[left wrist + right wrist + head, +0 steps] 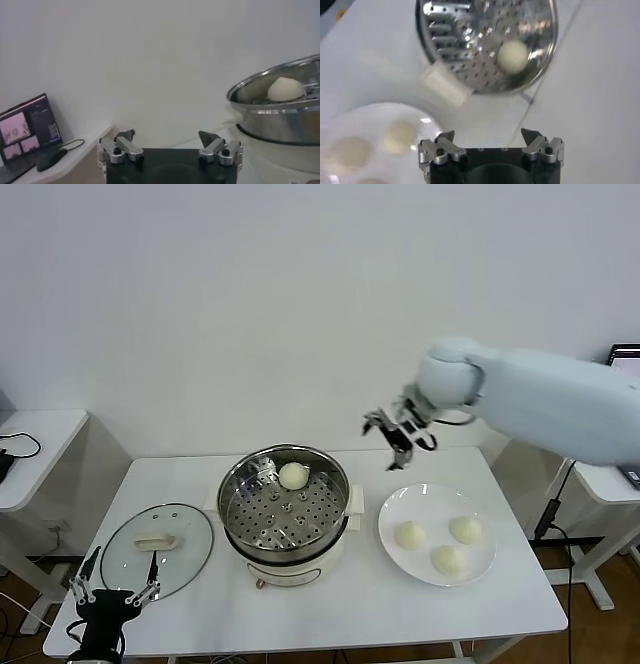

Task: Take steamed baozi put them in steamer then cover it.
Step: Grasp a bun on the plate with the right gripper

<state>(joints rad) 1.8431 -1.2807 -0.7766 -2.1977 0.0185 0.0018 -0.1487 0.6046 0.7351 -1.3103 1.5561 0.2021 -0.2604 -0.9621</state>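
Looking down from the head camera, you see the steamer at the centre of the white table, a round shiny steel pot on a cream-white base, its mouth facing straight up and uncovered. One steamed baozi, smooth, round and cream-white, sits on the perforated tray at about 12 o'clock, close to the pot wall. Three more baozi rest on the white plate at 3 o'clock of the steamer, grouped in a triangle and apart from one another. The cover lies flat on the table at 9 o'clock of the steamer, glass dome up; the long axis of its oblong cream handle runs roughly from 9 to 3 o'clock, tilted slightly. The right gripper hangs in the air above the gap between pot and plate, jaws spread wide and holding nothing. The left gripper is parked at the near table edge, at 6 o'clock of the cover, jaws likewise released and empty.
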